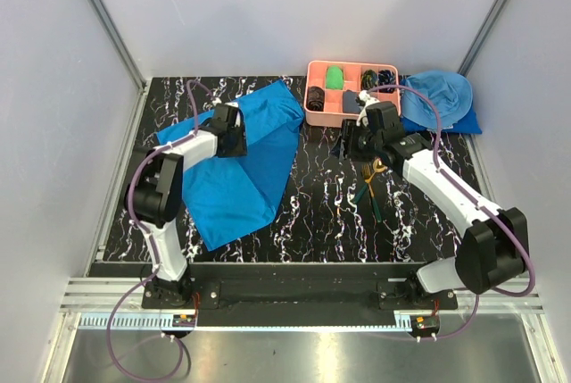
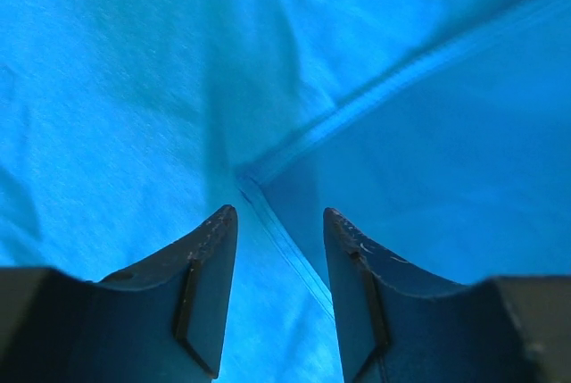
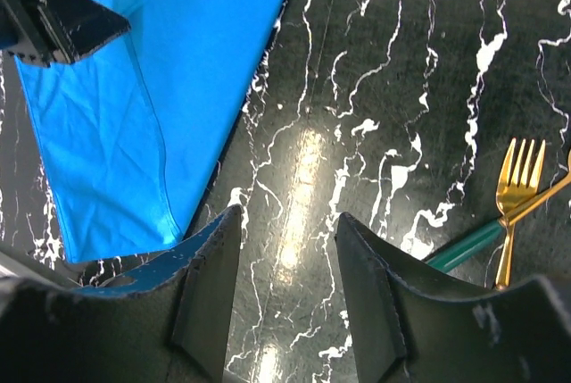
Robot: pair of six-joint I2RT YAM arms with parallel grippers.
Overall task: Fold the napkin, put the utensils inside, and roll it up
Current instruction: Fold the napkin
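The napkin (image 2: 134,88) lies directly under the left tool (image 2: 279,222), tips apart.

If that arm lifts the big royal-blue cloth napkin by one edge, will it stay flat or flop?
Probably flop: the royal-blue cloth napkin lies folded over itself with soft creases. Its thin hemmed edge suggests it is light. Pushed, it would likely bunch rather than slide whole.

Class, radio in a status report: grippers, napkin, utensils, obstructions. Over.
Left gripper jaws apart over napkin hem. Right gripper jaws apart, empty, over bare table. Utensils lie right of napkin, not inside. Pink tray far, no obstruction.
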